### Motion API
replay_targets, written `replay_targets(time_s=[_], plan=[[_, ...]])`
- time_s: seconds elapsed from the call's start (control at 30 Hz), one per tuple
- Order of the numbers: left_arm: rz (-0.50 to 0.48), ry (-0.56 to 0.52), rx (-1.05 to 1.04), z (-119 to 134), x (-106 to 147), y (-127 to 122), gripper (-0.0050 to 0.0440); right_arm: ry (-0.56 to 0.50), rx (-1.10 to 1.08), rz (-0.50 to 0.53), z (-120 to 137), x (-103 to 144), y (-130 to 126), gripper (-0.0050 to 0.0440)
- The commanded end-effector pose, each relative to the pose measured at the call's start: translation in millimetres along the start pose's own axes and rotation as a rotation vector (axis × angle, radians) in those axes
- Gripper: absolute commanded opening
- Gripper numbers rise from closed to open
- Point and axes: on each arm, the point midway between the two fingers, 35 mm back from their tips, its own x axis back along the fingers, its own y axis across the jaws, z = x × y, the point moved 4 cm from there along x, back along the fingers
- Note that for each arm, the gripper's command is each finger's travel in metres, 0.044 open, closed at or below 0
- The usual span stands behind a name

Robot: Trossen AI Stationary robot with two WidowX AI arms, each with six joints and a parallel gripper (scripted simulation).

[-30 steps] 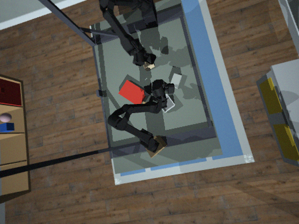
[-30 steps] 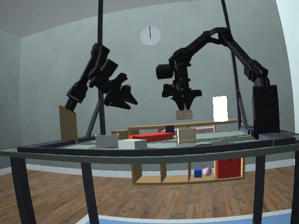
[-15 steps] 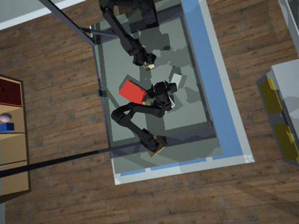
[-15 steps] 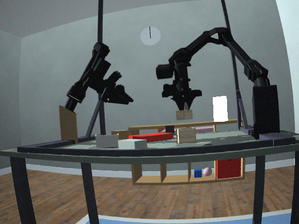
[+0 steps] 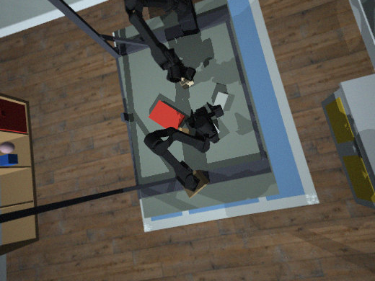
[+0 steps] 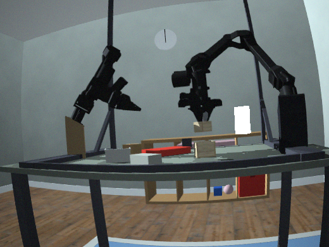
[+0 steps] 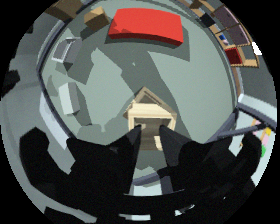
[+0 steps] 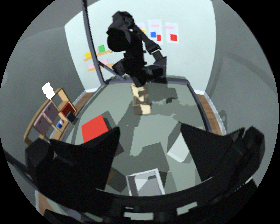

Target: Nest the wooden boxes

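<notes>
The left claw [image 5: 187, 78] [image 6: 201, 120] [image 7: 150, 128] [image 8: 139, 88] is clenched on the small wooden box [image 5: 188, 83] [image 6: 198, 126] [image 7: 145, 111] [image 8: 140, 89], held in the air with its opening facing up towards the wrist. Below it, apart in the exterior view, the larger wooden box [image 6: 205, 150] [image 7: 145, 90] [image 8: 144, 108] rests on the table [image 5: 159, 161] [image 6: 240, 151] [image 7: 205, 85] [image 8: 175, 102]. It looks upright, its rim turned at an angle to the held one, though the small box covers much of its inside.

So the pick is done and the nesting is not. What seems left is to line up the walls, lower the small box until it sits flat, and let go. Whether a further box already lies inside the larger one, I cannot tell.

Farther out, the right claw [image 5: 203, 112] [image 6: 135, 107] [image 8: 151, 129] is spread wide with nothing in it, and probably has no part in this step. Near it are the red block [image 5: 166, 114] [image 6: 167, 151] [image 7: 147, 24] [image 8: 95, 127], the white block [image 5: 221, 99] [image 6: 145, 159] [image 7: 69, 97] [image 8: 178, 147], the grey open box [image 6: 117, 156] [image 8: 159, 176] and the brown block [image 6: 131, 148] [image 7: 96, 18], likely not part of the nest.
</notes>
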Motion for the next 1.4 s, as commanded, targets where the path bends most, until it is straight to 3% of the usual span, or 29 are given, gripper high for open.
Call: replay_targets(time_s=[0.0, 0.43, 0.93, 1.23, 1.37], plan=[[-0.017, -0.026, -0.014, -4, 10, -2, 0.0192, -0.031, 0.058, -0.018, 1, 7, 1, 0.0400], [-0.017, -0.026, -0.014, -4, 10, -2, 0.0192, -0.052, 0.118, -0.029, -4, 13, 1, 0.0400], [-0.017, -0.026, -0.014, -4, 10, -2, 0.0192, -0.028, 0.121, -0.022, -17, 66, 3, 0.0400], [-0.017, -0.026, -0.014, -4, 10, -2, 0.0192, -0.044, 0.135, -0.021, -25, 57, 0, 0.0400], [-0.017, -0.026, -0.014, -4, 10, -2, 0.0192, -0.080, 0.126, -0.020, -37, 35, 1, 0.0400]])
